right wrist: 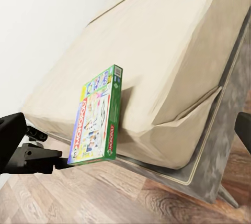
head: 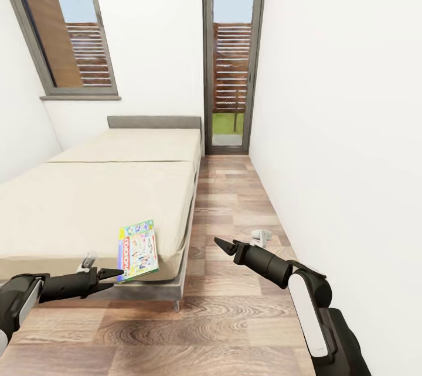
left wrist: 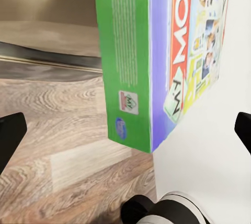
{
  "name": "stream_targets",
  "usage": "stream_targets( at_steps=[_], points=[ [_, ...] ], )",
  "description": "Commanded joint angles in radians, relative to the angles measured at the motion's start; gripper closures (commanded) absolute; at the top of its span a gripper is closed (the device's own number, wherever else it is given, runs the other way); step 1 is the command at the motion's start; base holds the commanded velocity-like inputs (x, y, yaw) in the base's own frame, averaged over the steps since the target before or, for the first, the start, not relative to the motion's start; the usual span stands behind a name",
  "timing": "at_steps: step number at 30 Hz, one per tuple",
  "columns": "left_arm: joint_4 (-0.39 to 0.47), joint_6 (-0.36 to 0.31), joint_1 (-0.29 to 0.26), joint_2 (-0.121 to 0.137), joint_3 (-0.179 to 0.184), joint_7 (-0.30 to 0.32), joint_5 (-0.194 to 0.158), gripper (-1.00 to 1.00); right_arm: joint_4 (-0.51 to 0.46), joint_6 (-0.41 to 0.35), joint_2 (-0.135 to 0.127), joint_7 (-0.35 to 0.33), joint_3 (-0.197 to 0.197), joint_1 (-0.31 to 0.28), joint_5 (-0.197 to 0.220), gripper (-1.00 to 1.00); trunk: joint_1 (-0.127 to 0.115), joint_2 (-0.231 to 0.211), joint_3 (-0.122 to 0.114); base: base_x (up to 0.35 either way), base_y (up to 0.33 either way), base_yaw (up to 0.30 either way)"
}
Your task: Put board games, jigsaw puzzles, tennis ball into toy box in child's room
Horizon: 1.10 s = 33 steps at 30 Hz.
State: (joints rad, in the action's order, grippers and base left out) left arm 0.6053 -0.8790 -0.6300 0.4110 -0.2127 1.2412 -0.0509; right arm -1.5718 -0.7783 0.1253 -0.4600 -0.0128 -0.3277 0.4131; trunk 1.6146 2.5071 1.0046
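At the bed's (head: 105,200) corner, the "Monopoly" board game (head: 138,250) overhangs; both claws gape empty.

You have one white-blue printed board game box with a green edge (head: 138,250), one beige bed with a grey headboard (head: 99,200), two dark hands, and one window.

Bed (head: 99,200) along left wall, headboard (head: 154,122) at far end beneath window (head: 64,24). Monopoly board game (head: 138,250) on mattress near corner, overhanging the foot edge. Left gripper (head: 114,274) just before box's near edge. Right gripper (head: 220,242) over floor (head: 234,200), right of bed. Glass door (head: 231,54) at far end of aisle.
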Motion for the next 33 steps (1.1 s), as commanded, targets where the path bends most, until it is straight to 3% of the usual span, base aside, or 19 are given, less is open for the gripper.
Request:
stream_targets(
  at_steps=[1, 33],
  points=[
    [0.0, -0.009, 0.0, 0.0, 0.0, 0.001, -0.003, -1.0, -0.001, -0.006, 0.001, -0.002, 0.001, -0.001, 0.001, -1.0, 0.0, 0.0, 0.001, 0.0, -0.027, 0.0],
    [0.0, -0.008, 0.0, 0.0, 0.001, 0.0, -0.003, -1.0, 0.003, -0.006, -0.001, -0.002, 0.002, -0.001, 0.001, -1.0, 0.0, 0.0, 0.001, 0.026, -0.002, 0.0]
  ],
)
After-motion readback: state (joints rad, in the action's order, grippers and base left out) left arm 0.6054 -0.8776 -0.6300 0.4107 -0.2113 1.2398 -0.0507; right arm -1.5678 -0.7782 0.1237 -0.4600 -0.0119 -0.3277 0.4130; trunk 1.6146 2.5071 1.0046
